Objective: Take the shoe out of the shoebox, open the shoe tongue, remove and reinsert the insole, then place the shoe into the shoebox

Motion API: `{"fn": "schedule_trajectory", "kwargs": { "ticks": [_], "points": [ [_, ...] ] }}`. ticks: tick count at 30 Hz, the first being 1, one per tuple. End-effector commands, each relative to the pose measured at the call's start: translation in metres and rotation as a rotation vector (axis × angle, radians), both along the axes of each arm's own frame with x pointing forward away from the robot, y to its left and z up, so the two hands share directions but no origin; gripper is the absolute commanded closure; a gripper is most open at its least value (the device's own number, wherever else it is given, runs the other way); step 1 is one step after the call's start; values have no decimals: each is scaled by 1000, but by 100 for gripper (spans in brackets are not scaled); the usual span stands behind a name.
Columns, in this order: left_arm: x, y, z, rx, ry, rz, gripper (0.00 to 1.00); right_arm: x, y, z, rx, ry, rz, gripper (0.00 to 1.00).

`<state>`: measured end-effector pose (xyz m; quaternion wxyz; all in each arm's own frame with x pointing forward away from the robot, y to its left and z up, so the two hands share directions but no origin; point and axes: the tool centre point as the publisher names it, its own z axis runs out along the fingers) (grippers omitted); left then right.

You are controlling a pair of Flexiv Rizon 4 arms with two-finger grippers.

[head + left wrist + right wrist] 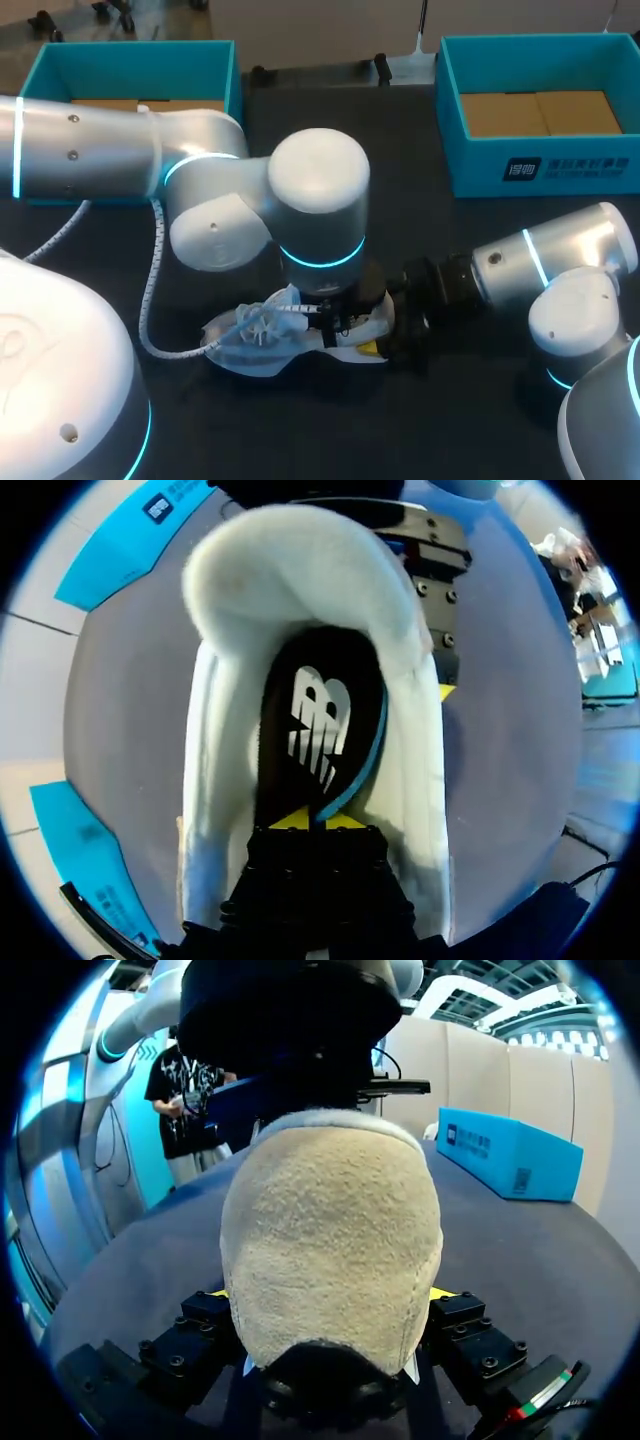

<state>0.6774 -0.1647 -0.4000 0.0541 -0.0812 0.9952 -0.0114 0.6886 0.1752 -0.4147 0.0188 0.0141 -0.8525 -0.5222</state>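
The shoe [290, 335] is lying on the table [470, 240] in the lower middle of the frame, already out of the shoebox [535, 110] at the upper right. The right gripper [328, 1295] is clamping its heel from both sides. The left gripper [310, 820], fingers nearly together, is pinching the insole [320, 720] inside. I judge that the insole step is going on, and boxing the shoe is remaining.

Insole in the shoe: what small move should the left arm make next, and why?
Probably draw the left gripper slowly up, out of the shoe. Its tips seem to pinch the end of the insole, whose teal edge looks lifted, and the right gripper clamps the heel, so the shoe should stay down.
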Motion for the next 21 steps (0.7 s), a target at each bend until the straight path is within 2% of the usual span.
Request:
{"fn": "schedule_trajectory", "kwargs": {
  "ticks": [1,12,21],
  "points": [
    [6,15,16,-62,13,19,100,-1,2,2,-6,1,0,100],
    [3,20,49,-227,117,8,100,-1,2,2,-6,1,0,100],
    [0,17,57,-279,115,23,100,-1,2,2,-6,1,0,100]
  ]
}}
